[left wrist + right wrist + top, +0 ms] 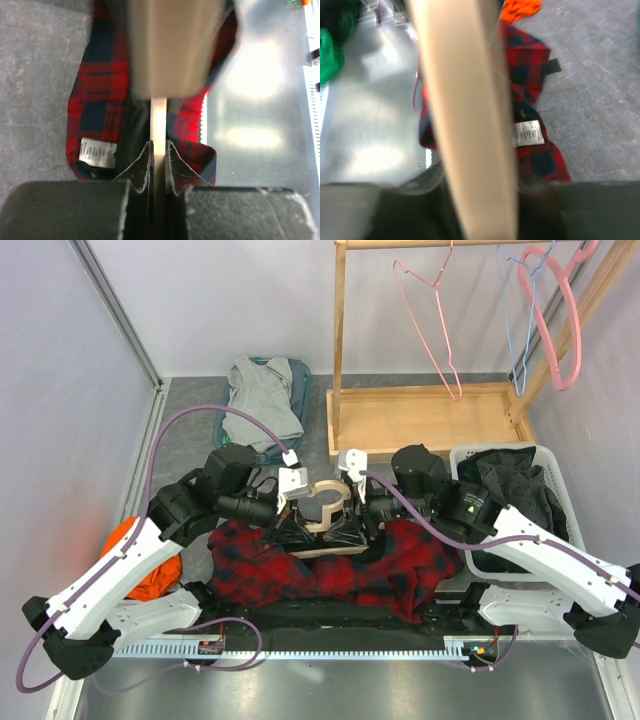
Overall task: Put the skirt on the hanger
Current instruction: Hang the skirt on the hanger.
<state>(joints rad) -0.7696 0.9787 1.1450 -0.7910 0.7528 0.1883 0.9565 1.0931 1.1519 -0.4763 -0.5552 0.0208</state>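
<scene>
Left gripper is pinched tight on the thin edge of the wooden hanger. Right gripper, at its 3 o'clock, has the hanger running between its fingers; grip cannot be told. The red plaid skirt hangs crumpled on the hanger, above the table, spreading toward 6 o'clock of both grippers.

pale lilac walls close in the far and left sides, with an aluminium post slanting down to the far left corner. the tabletop is mottled grey. a wooden rack stands at the far right, a white basket just in front of it. a metal strip along the near edge shows soft glare.
</scene>
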